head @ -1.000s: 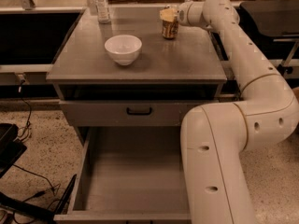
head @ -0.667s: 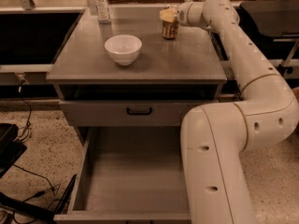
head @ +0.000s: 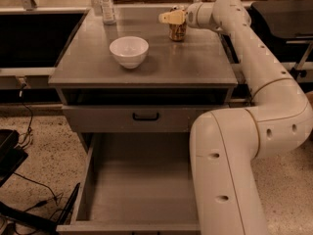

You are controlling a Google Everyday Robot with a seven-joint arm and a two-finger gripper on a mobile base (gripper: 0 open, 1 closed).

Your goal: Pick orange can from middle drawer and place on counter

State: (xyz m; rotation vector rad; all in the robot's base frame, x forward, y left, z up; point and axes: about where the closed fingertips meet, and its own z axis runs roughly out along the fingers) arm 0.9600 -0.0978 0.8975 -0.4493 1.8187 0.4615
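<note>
The orange can [head: 177, 32] stands upright on the counter [head: 161, 65], near its back right. My gripper [head: 170, 17] reaches in from the right at the can's top, with its tan fingers spread over and to the left of the can's upper end. It looks open, and the can rests on the counter. The middle drawer [head: 98, 180] is pulled out below, and its grey floor is bare.
A white bowl [head: 128, 51] sits on the counter left of the can. A clear plastic bottle [head: 105, 4] stands at the back left. A shut drawer front with a black handle [head: 145, 115] is above the open drawer. My arm [head: 234, 146] covers the right side.
The can has stayed where it was. The gripper's fingers now reach further left across the can's top than before.
</note>
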